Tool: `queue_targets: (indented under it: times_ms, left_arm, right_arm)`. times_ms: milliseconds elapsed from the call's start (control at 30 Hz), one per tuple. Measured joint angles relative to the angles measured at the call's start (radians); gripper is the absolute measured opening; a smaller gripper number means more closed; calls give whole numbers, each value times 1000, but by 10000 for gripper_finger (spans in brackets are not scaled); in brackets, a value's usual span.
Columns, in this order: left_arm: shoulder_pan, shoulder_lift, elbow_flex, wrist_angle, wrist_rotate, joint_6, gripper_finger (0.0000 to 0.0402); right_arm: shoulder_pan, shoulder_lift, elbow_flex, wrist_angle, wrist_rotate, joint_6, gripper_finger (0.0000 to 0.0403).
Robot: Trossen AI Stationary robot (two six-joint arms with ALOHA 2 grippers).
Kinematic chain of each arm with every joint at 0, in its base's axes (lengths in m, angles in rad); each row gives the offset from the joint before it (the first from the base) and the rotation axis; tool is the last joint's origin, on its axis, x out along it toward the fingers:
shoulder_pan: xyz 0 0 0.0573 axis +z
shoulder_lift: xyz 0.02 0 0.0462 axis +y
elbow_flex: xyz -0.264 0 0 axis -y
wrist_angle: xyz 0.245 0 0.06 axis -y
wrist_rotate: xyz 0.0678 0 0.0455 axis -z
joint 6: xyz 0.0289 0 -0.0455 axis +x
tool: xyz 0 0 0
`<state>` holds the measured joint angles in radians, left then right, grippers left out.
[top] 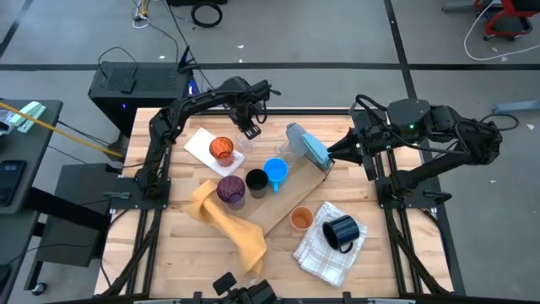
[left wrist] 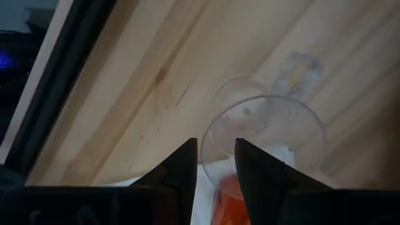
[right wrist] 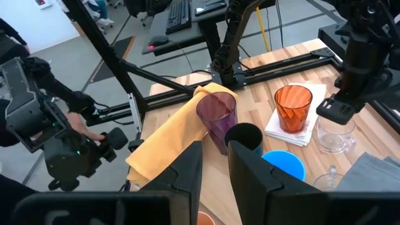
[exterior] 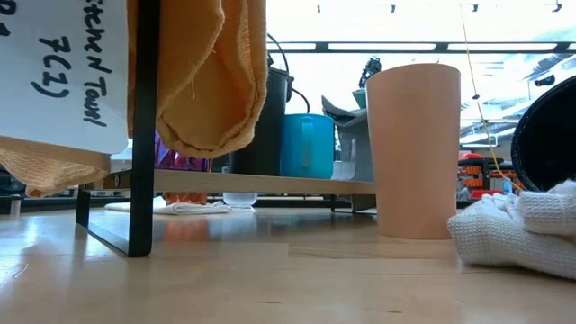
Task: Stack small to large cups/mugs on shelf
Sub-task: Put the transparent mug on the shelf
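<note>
Overhead, left gripper [top: 250, 128] at twelve o'clock, fingers a narrow gap apart above a clear cup [top: 245, 140], gripping nothing, purple cup [top: 231, 190], black cup [top: 256, 181], blue mug [top: 276, 172] mid-table, right gripper [top: 331, 153] at two o'clock, slightly parted, empty.

overhead, table-level and two wrist views.

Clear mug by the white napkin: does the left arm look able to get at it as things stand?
Probably yes: the left gripper hangs open directly above the clear mug, with nothing between them.
</note>
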<state>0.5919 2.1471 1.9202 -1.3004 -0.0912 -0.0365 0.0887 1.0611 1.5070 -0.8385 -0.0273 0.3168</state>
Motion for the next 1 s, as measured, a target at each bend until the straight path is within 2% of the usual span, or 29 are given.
queue_targets:
  times_ms: [467,700,833,1000]
  left_arm:
    - [4,0,0,86,2,7,112]
    - [17,0,0,76,3,24,116]
    - [24,0,0,73,48,52,113]
    - [23,0,0,59,55,84,114]
  right_arm:
    - [0,0,0,0,0,21,84]
    - [0,0,0,1,0,25,84]
    - [0,0,0,1,0,25,84]
    - [0,0,0,1,0,25,84]
